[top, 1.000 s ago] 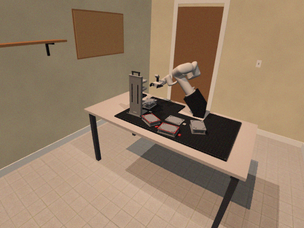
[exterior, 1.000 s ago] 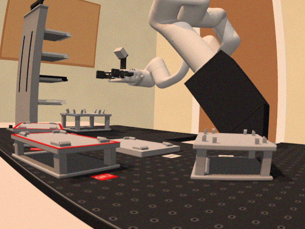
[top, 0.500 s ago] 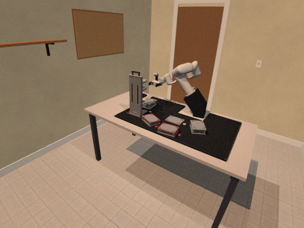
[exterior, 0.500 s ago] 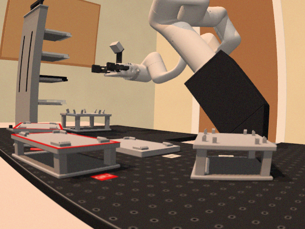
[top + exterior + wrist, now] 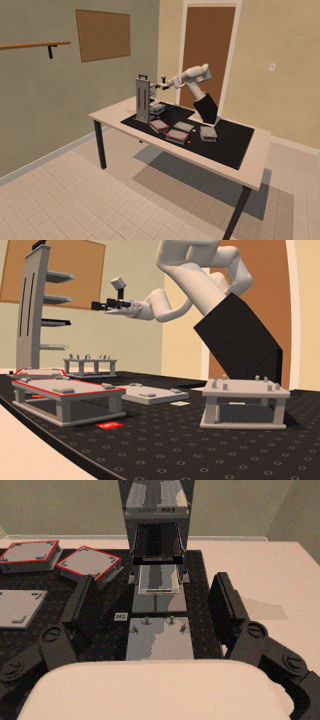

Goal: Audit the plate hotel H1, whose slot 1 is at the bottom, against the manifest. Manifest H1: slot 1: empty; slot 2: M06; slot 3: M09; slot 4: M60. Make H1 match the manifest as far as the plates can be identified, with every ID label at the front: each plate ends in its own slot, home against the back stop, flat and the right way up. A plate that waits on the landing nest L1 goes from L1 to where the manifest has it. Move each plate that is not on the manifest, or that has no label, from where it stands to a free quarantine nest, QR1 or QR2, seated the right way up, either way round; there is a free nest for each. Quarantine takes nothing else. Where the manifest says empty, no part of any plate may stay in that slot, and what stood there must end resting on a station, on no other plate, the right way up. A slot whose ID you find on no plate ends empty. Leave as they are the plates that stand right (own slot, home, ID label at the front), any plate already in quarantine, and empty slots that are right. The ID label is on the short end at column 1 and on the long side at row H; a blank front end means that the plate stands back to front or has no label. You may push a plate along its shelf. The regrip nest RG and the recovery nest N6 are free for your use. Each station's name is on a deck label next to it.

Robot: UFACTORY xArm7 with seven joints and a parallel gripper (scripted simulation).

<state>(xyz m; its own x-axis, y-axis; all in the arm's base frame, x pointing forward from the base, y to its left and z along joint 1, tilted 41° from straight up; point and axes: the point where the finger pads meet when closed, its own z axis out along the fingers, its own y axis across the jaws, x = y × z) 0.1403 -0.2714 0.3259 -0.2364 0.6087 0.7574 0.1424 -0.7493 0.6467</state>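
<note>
Plates stand in the hotel H1 (image 5: 29, 317), near the far left corner of the tabletop (image 5: 252, 173); a dark plate (image 5: 55, 322) sits on the second shelf up and a pale plate (image 5: 52, 346) on the lowest, which the manifest wants empty; whether the upper two shelves carry plates I cannot tell from the side, though the wrist view shows a small label, too blurred to read, on a front above the dark plate (image 5: 156, 542). Straight ahead of the tool (image 5: 99, 306) lies the hotel's open front, the plates' long axes running in line with its reach, so I judge the coming move a level advance into a slot; the tool is spread to its widest and grips nothing. Counts: one hotel with four shelves; two red-edged nests (image 5: 65, 388); three plain grey nests, one directly before the hotel (image 5: 89, 366); one arm.
</note>
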